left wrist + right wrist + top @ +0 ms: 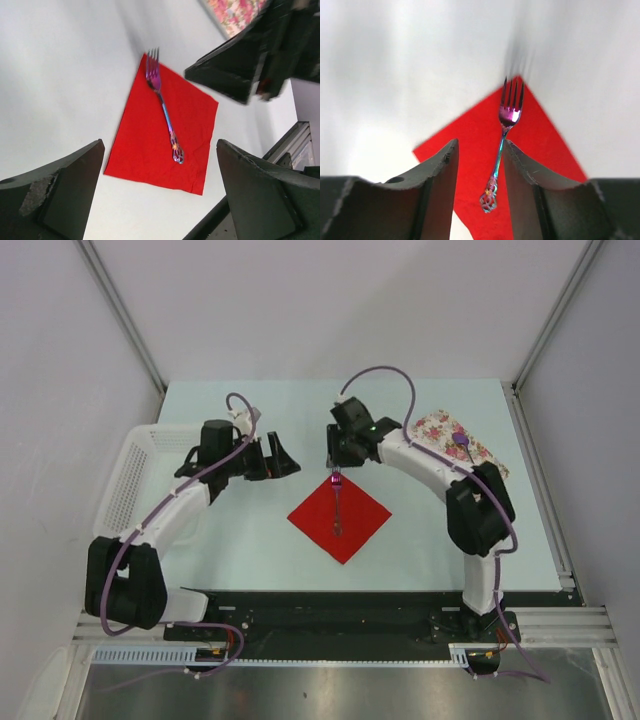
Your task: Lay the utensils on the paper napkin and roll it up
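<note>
The pink-purple fork point(338, 508) lies on the red paper napkin point(362, 522), running in from its far corner; the spoon point(462, 444) sits on a floral cloth point(437, 427) well right of the napkin. Above that corner the right gripper point(337, 469) has its 2 fingers apart, gripping nothing, and the left gripper point(288, 460) gapes wide just left of it.

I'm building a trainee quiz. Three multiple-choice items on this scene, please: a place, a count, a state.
1. Where does the fork lie? A on the red napkin; B in the white basket; C on the flowered cloth.
2. How many utensils are on the napkin? A none; B one; C two.
3. The left gripper is: A open, empty; B gripping a spoon; C gripping the napkin.
1 A: it lies across the napkin. 2 B: only the fork. 3 A: fingers wide apart, holding nothing.
</note>
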`<state>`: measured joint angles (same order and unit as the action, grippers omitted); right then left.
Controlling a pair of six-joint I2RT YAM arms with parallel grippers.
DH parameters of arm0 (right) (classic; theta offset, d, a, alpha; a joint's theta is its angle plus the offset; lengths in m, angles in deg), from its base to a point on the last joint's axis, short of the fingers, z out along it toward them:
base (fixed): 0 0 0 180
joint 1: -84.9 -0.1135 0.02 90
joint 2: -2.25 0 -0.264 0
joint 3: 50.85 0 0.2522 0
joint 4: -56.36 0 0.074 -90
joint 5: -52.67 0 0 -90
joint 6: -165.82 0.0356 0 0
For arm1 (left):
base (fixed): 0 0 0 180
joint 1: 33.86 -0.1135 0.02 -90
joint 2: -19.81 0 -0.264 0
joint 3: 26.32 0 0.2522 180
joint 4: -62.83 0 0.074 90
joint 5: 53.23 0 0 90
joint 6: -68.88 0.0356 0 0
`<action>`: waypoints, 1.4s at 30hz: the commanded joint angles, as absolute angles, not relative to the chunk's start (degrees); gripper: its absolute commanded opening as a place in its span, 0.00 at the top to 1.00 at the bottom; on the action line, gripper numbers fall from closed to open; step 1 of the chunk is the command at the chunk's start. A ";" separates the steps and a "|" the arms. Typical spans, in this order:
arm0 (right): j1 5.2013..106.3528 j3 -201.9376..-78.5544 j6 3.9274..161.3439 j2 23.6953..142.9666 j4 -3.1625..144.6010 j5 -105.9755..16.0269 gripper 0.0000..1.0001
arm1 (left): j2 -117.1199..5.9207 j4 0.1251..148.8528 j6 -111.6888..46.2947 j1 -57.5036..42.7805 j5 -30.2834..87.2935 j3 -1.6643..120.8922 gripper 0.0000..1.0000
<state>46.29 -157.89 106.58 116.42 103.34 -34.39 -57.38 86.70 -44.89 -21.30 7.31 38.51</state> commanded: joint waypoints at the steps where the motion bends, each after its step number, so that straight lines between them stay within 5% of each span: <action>1: 52.01 -161.82 91.05 106.59 104.48 -40.20 0.53 | -53.76 88.35 -36.00 -21.82 4.17 45.71 0.00; 7: 65.99 -156.90 67.94 99.37 108.43 -54.38 0.21 | -53.94 92.33 -29.47 -21.82 2.32 51.87 0.00; 10: 73.28 -156.90 56.86 100.51 113.88 -52.47 0.20 | -52.71 88.39 -30.86 -21.73 -0.66 49.25 0.00; 18: 89.72 -158.56 49.63 109.38 113.99 -46.39 0.32 | -54.11 86.26 -32.72 -21.56 -2.77 48.09 0.00; 35: 92.37 -159.01 49.37 123.36 105.72 -42.43 0.43 | -54.99 82.66 -34.30 -21.56 -6.04 47.83 0.05; 42: 92.72 -158.48 49.72 125.21 104.05 -41.64 0.68 | -55.43 81.43 -35.00 -21.56 -5.60 47.65 0.05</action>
<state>92.26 -158.21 50.02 123.89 106.61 -42.83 -55.26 84.43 -34.09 -21.46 -4.44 48.09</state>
